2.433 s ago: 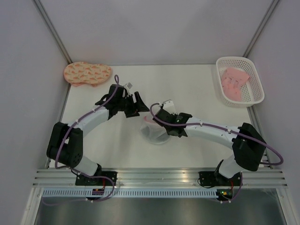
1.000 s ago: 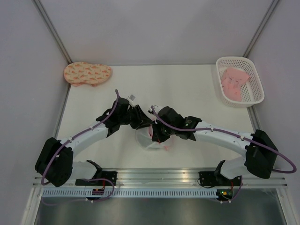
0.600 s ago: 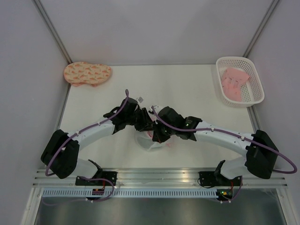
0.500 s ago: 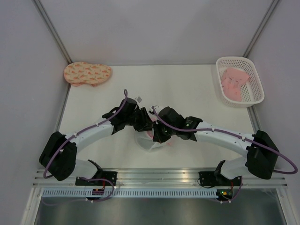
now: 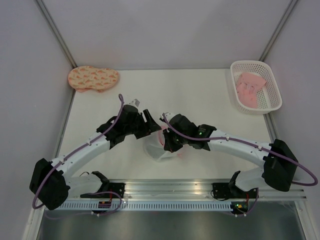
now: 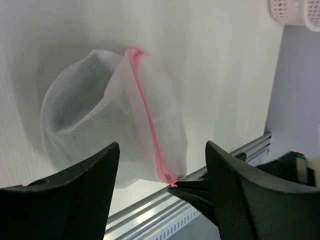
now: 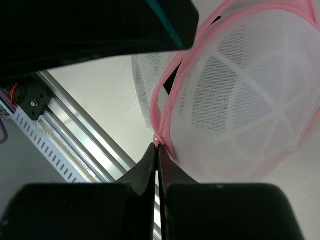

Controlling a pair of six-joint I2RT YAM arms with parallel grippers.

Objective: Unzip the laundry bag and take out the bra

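The laundry bag (image 5: 159, 150), a white mesh pouch with a pink zipper rim, lies at the table's near middle. It also fills the left wrist view (image 6: 110, 130) and the right wrist view (image 7: 240, 100). My right gripper (image 5: 167, 145) (image 7: 157, 150) is shut on the pink zipper pull at the bag's near edge. Its black fingertips (image 6: 200, 192) show pinching that pull. My left gripper (image 5: 149, 123) (image 6: 161, 150) hangs open just left of and above the bag, touching nothing. The zipper gapes partly open. I cannot make out the bra; only thin dark slivers show in the gap.
A peach patterned padded piece (image 5: 93, 78) lies at the far left corner. A white lattice basket (image 5: 235, 70) holding a pink garment (image 5: 250, 86) stands at the far right. An aluminium rail (image 5: 170, 187) runs along the near edge, close to the bag.
My left gripper has stayed open and moved slightly up, still beside the bag. The right gripper has kept its pinch on the zipper pull while moving across and slightly up.
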